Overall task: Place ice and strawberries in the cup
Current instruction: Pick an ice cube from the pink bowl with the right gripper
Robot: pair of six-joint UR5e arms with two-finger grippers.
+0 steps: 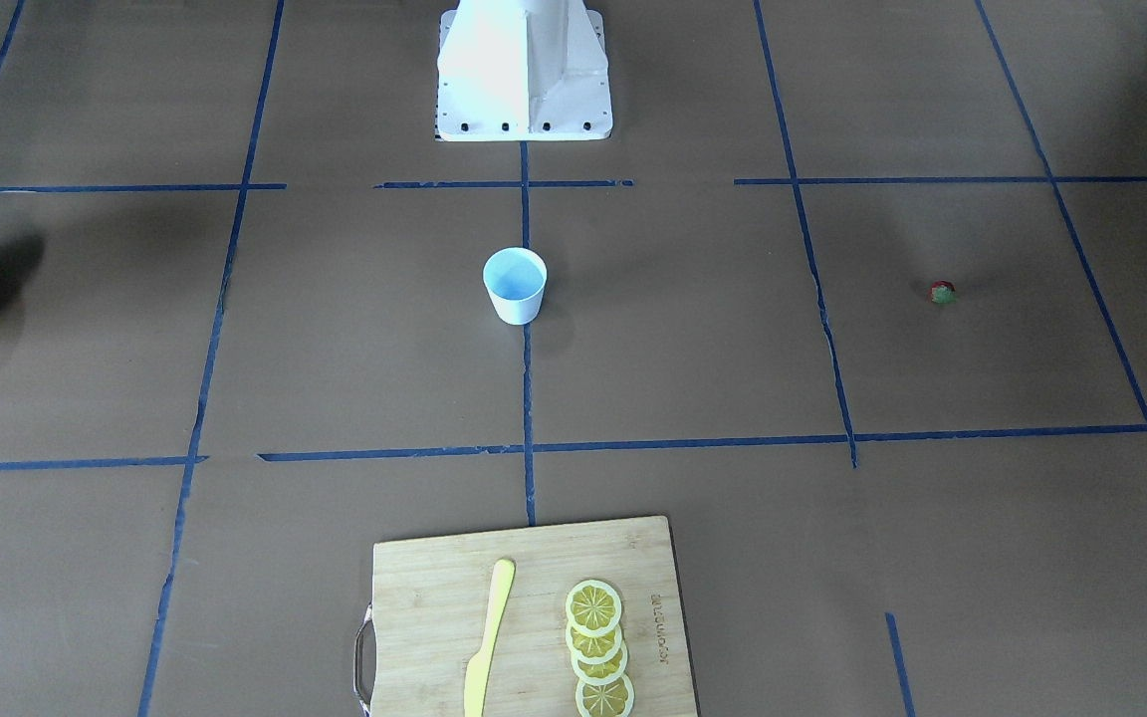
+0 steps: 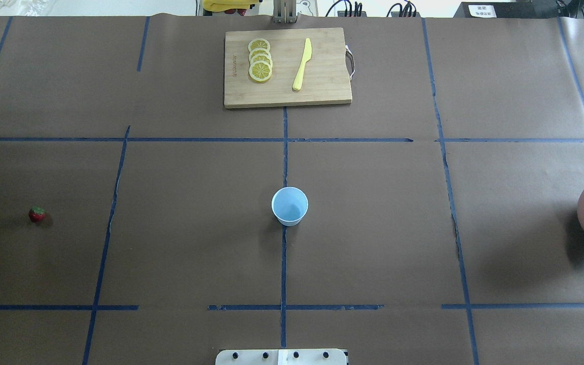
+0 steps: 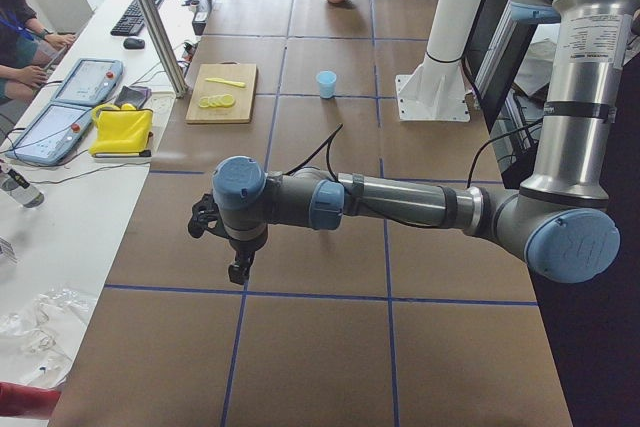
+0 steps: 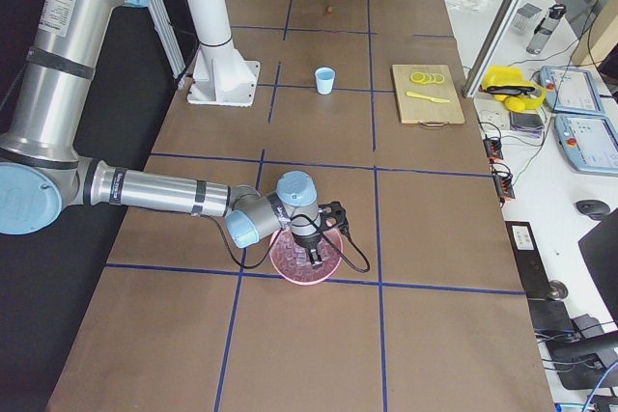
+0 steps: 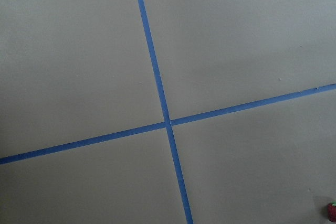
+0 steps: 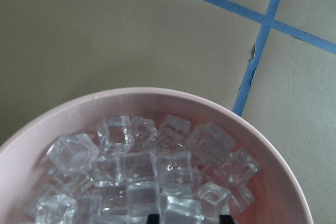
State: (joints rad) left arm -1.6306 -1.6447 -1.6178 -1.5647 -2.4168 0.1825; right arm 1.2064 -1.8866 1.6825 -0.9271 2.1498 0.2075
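- On the centre tape line of the brown table, the cup stands upright with its mouth up. Its pale blue inside is open to the overhead view.
- The strawberry lies on the bare table surface, well apart from the cup, toward the robot's left end. It is red with a green top. It also shows at the lower right corner of the left wrist view, partly cut off by the frame edge.
- The ice is a heap of clear cubes in the pink bowl. The bowl sits at the robot's right end of the table, well apart from the cup.
- The right gripper points down over the middle of the bowl, close above the cubes. I cannot tell whether it touches them. The right wrist view shows only dark slivers at its bottom edge, so I cannot tell the jaw spread.
- The left gripper shows only in the exterior left view, pointing down above the table at the robot's left end. I cannot tell whether it is spread or closed.
- The left wrist view shows a crossing of blue tape lines.
- The cutting board lies at the far side of the table from the robot. On it are overlapping lemon slices, with a yellow knife lying flat beside them and not touching them.
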